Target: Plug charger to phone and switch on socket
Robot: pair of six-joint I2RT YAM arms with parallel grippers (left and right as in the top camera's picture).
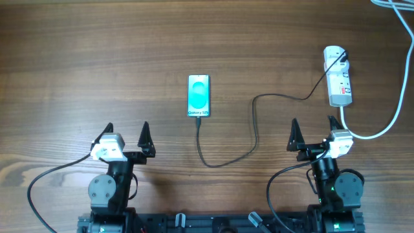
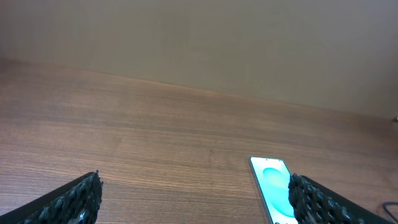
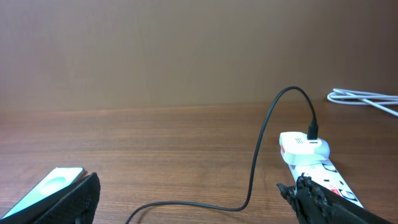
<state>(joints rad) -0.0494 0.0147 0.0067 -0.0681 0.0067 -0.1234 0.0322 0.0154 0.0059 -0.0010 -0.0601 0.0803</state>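
The thin black charger cable [image 1: 255,123] has its tip seated in the 6 o'clock end of the small cyan-screened phone [image 1: 198,96]. Its other end plugs into the white oblong power strip [image 1: 338,84], at 3 o'clock from the phone. The left gripper [image 1: 127,127] and right gripper [image 1: 313,123] both gape wide, holding and touching nothing.

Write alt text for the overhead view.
A rectangular smartphone with a lit cyan screen lies on a brown wooden table; a thin black cable loops from its near end to a white oblong power strip at right. The left hand and right hand sit open, empty, at the near edge.
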